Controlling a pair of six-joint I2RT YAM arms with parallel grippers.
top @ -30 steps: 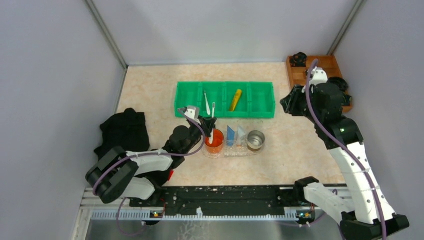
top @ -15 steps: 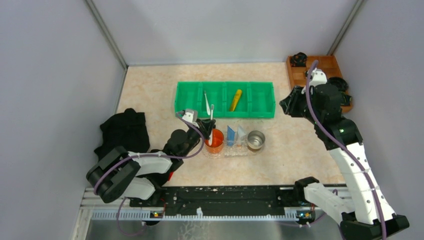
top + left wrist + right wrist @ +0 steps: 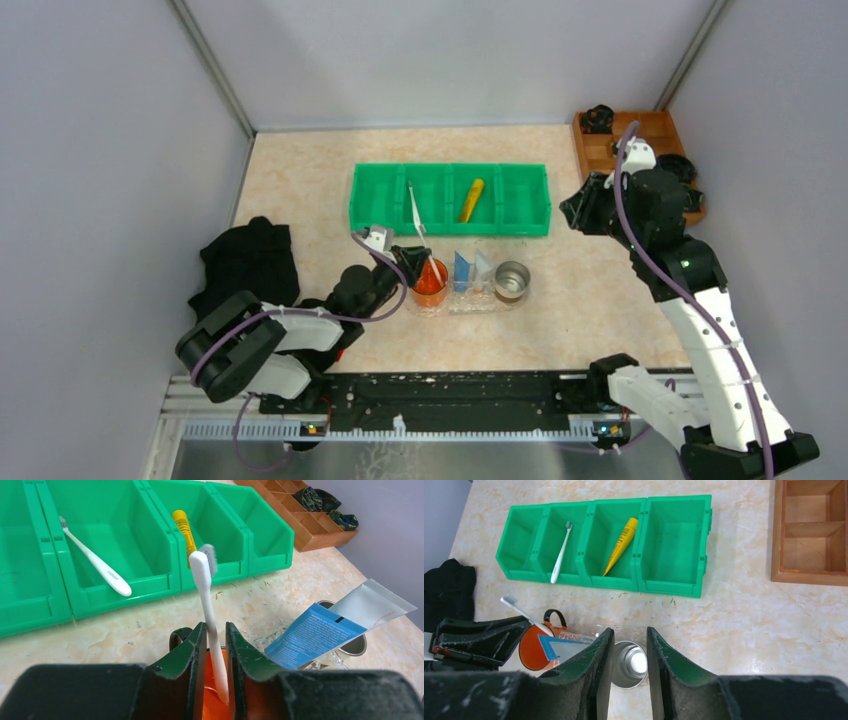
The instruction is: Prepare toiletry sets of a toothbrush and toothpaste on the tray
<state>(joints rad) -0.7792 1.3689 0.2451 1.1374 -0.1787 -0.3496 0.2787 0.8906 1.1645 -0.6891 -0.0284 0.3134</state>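
Toothbrush (image 3: 207,605), thin and white, leans in the orange cup (image 3: 428,285) on the clear tray (image 3: 480,303). We see our left claw (image 3: 215,630) open a little around it; before, the claw was tighter and the brush straighter.

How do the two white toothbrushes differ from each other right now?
The bin toothbrush lies flat in a compartment of the green bin; the cup toothbrush stands tilted, bristles up, in the orange cup. The bin toothbrush has nothing near it; the cup toothbrush sits between the slightly parted fingers of the left gripper. Both are thin, white and look alike.
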